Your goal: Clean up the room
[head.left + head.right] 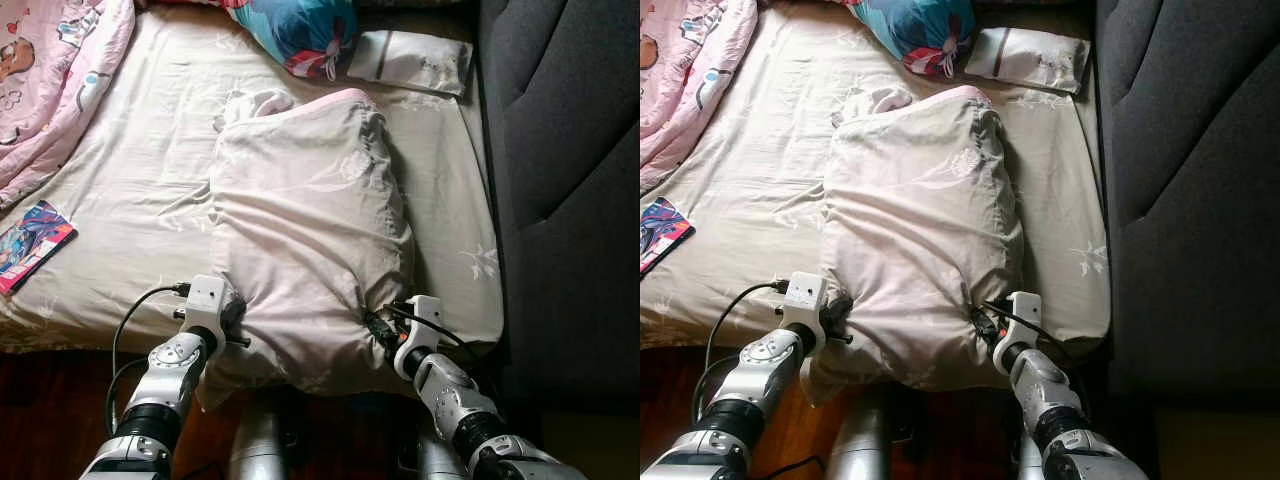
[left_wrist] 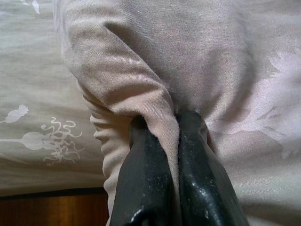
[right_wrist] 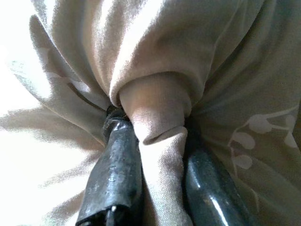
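While both silver arms reach forward from the near edge of the picture, each one grips a near corner of the big pale pillow (image 1: 305, 230). At the pillow's near left corner, the left hand (image 2: 171, 141) has its 2 black fingers (image 2: 141, 183) pressed together on a fold of the pillowcase. On the opposite near corner, the right hand (image 3: 155, 141) pinches a thick roll of the same cloth between its fingers (image 3: 115, 160). A black cable (image 1: 130, 320) loops beside the left wrist.

The pillow lies lengthwise on the bed (image 1: 130, 200), and its near end hangs a little over the bed's front edge, above the dark wooden floor (image 1: 40, 410). Its cloth is wrinkled and carries a faint leaf pattern, like the beige sheet under it.

To the left, near the bed's edge, a colourful book (image 1: 30, 243) lies flat on the sheet. Farther back on the left, a pink blanket (image 1: 50, 80) with cartoon prints is bunched up. At the far end of the bed there is a blue cushion (image 1: 300, 35) with pink marks, and just beside it, on its right, a white packet (image 1: 410, 62). A dark grey padded headboard (image 1: 565, 180) stands along the right side of the bed.
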Controlling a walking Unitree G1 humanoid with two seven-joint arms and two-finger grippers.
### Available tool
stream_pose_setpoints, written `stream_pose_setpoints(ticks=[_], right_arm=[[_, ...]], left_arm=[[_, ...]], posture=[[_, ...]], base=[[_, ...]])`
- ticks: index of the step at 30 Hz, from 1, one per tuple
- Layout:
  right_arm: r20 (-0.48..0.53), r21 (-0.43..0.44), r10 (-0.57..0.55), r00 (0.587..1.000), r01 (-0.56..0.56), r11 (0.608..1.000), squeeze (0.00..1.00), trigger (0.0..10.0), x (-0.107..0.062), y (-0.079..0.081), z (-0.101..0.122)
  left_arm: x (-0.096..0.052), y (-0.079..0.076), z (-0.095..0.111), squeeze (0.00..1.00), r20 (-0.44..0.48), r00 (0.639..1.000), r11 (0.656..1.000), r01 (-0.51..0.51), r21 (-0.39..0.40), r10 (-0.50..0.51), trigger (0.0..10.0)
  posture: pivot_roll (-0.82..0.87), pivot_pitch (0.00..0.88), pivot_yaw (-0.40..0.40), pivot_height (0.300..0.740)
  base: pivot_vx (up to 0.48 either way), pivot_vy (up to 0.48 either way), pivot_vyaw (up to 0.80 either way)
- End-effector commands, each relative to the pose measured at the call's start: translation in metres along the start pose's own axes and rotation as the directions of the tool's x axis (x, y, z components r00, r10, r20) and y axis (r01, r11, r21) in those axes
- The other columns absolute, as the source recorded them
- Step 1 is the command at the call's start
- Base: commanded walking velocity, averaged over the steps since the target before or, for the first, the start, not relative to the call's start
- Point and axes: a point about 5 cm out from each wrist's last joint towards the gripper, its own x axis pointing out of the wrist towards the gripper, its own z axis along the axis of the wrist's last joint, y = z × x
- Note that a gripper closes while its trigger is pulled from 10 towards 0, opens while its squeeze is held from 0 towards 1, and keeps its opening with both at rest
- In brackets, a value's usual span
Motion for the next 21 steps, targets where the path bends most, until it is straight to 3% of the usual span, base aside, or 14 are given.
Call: stream_pose_setpoints(ticks=[1, 16, 18, 19, 20, 21], right_arm=[[-0.124, 0.034, 0.024, 0.992, -0.02, 0.999, 0.0, 0.0, -0.001, 0.009, -0.032], [-0.044, 0.02, 0.01, 0.999, -0.01, 1.0, 0.0, 0.0, 0.0, 0.004, -0.014], [-0.022, -0.024, -0.062, 0.998, 0.062, 0.998, 0.0, 0.0, -0.001, -0.002, -0.011], [-0.011, -0.023, -0.083, 0.996, 0.083, 0.996, 0.0, 4.3, -0.002, -0.005, -0.009], [-0.004, -0.02, -0.094, 0.996, 0.094, 0.995, 0.0, 4.3, -0.002, -0.006, -0.008], [0.02, -0.019, -0.114, 0.993, 0.114, 0.993, 0.0, 10.0, -0.004, -0.011, -0.005]], left_arm=[[0.0, -0.003, -0.005, 0.0, -0.013, 1.0, 1.0, 0.017, 0.001, -0.017, 10.0], [0.004, -0.006, -0.002, 0.0, 0.0, 1.0, 1.0, 0.004, -0.016, -0.004, 10.0], [0.004, -0.008, -0.002, 0.0, 0.002, 1.0, 1.0, 0.004, -0.022, -0.004, 10.0], [0.005, -0.009, -0.002, 0.0, 0.003, 1.0, 1.0, 0.004, -0.025, -0.004, 10.0], [0.005, -0.01, -0.002, 0.0, 0.003, 1.0, 1.0, 0.004, -0.026, -0.004, 10.0], [0.005, -0.012, -0.003, 0.0, 0.004, 1.0, 1.0, 0.005, -0.03, -0.005, 10.0]], posture=[[0.04, 0.367, 0.166, 0.647], [0.03, 0.328, 0.135, 0.647], [0.01, 0.31, 0.121, 0.647], [0.01, 0.304, 0.115, 0.647], [0.01, 0.301, 0.113, 0.647], [0.0, 0.295, 0.108, 0.647]], base=[[0.0, 0.0, 0.0], [0.0, 0.0, 0.0], [0.0, 0.0, 0.0], [0.0, 0.0, 0.0], [0.0, 0.0, 0.0], [0.0, 0.0, 0.0]])
